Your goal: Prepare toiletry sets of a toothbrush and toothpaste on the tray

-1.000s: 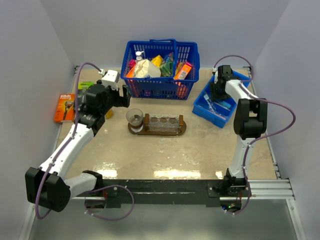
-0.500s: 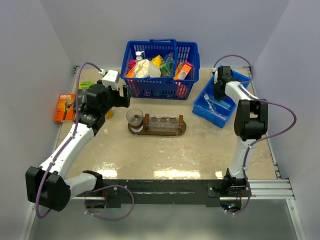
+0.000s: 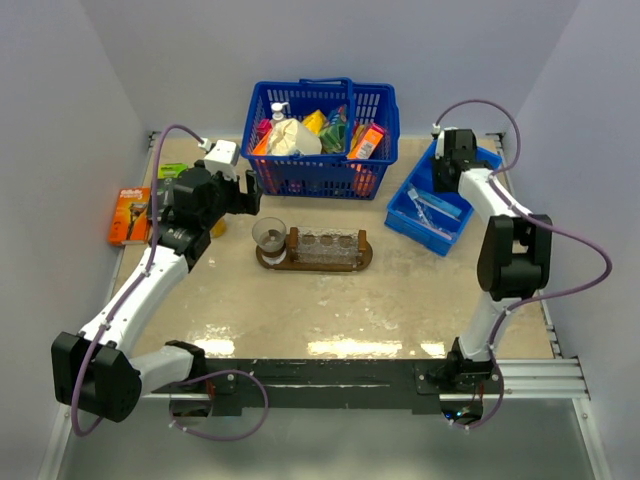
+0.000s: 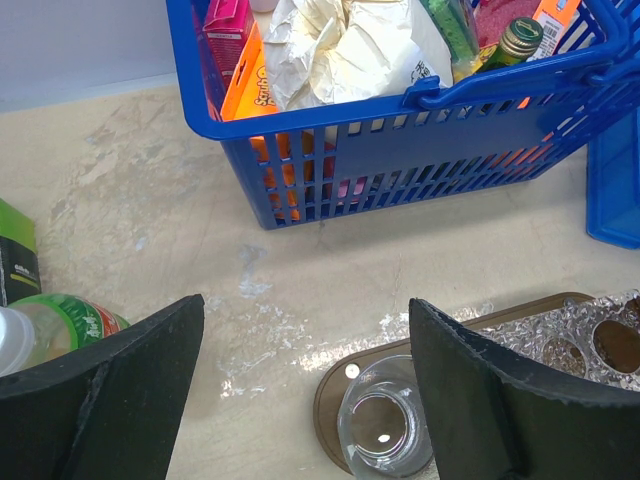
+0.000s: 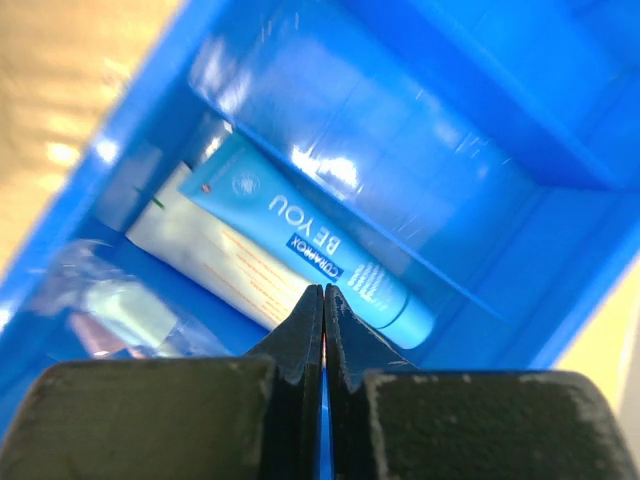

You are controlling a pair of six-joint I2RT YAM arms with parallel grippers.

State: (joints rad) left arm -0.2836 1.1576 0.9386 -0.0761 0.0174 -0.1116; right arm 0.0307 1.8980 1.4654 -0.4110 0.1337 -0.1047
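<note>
The dark wooden tray point(image 3: 270, 262) lies mid-table with clear glass cups point(image 3: 325, 245) on it. One round cup point(image 4: 385, 432) stands on the tray's left end point(image 4: 335, 385). My left gripper point(image 4: 310, 400) hangs open above that end, with the cup by its right finger. My right gripper point(image 5: 323, 292) is shut on nothing, above the blue bin point(image 3: 405, 215). Below it lie a blue toothpaste tube point(image 5: 300, 240) and a whitish tube point(image 5: 215, 255). A blurred, clear-wrapped pale item point(image 5: 105, 305) lies beside them; I cannot tell whether it is the toothbrush.
A blue basket point(image 3: 322, 170) full of packages stands behind the tray, close to my left gripper point(image 3: 245, 197). A green bottle point(image 4: 60, 320), a green and black box point(image 3: 220, 152) and an orange razor pack point(image 3: 130, 215) lie at the left. My right gripper point(image 3: 442, 180) is over the bin's far side.
My right gripper has shut with nothing in it and has lifted up and back out of the blue bin. The left arm has not moved.
</note>
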